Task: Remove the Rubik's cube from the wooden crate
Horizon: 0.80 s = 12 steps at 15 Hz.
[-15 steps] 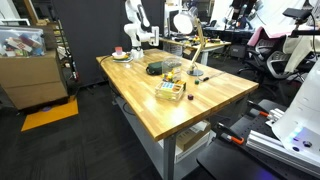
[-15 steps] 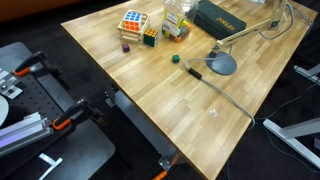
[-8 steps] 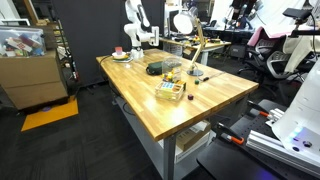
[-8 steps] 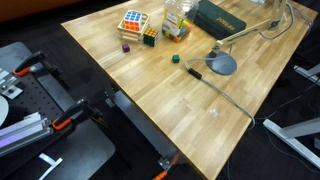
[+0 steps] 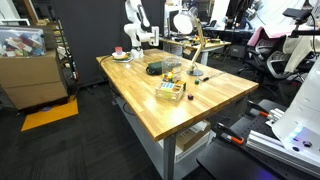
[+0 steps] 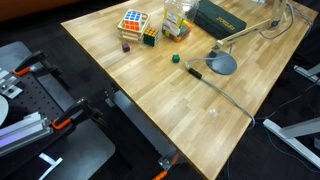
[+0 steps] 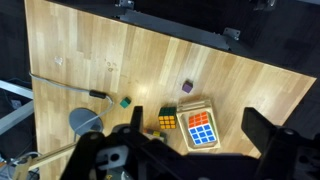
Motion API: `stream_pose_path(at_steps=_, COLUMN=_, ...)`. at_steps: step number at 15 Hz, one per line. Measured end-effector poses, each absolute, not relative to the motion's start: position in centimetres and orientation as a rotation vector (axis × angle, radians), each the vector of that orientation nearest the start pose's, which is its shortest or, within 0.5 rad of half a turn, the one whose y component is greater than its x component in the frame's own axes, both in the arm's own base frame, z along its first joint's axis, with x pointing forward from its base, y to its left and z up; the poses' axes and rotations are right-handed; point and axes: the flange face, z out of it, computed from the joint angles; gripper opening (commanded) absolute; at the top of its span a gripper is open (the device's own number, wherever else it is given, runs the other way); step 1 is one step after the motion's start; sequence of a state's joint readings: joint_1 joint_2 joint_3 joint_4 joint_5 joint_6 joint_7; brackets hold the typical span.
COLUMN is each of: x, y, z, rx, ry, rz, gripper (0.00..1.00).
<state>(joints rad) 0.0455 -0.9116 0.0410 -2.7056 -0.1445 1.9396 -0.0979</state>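
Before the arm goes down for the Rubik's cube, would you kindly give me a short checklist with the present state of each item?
1. Rubik's cube lies inside the wooden crate: ok.
2. Nothing covers the cube's top: ok.
3. Gripper open, fingers apart in the wrist view: ok.
4. Cube roughly centred between the fingers in the wrist view: ok.
5. Surroundings free: not ok, a smaller cube lies just outside the crate.
6. Room for fingers between the cube and the crate walls: cannot tell.
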Motion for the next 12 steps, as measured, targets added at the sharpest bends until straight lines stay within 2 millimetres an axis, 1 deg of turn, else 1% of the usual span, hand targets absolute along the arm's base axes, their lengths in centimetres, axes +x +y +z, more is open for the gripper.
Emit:
stream_pose_path(at_steps=2, x=31.7, y=3.3, z=48.6, rx=-3.264, ry=-0.504, rz=-0.225, gripper=1.00)
stream_pose_path(at_steps=4, x=33.9, y=5.6, z=47.7, rx=-3.234, ry=-0.672, rz=-0.202, gripper=1.00)
stream_pose_path(at_steps=7, x=37.3, y=9.3, z=44.9, rx=-3.198, ry=-0.918, rz=-0.093, gripper=1.00)
stream_pose_path(at_steps=9, x=39.4, y=10.4, z=43.5, rx=-3.201, ry=-1.011, rz=-0.030, gripper=1.00)
stream_pose_path(at_steps=10, x=40.1, y=10.6, z=43.3, rx=-3.199, ry=-1.028, rz=-0.015, gripper=1.00)
stream_pose_path(at_steps=12, x=40.4, y=10.6, z=43.5, rx=-3.195, ry=-1.042, rz=-0.017, gripper=1.00)
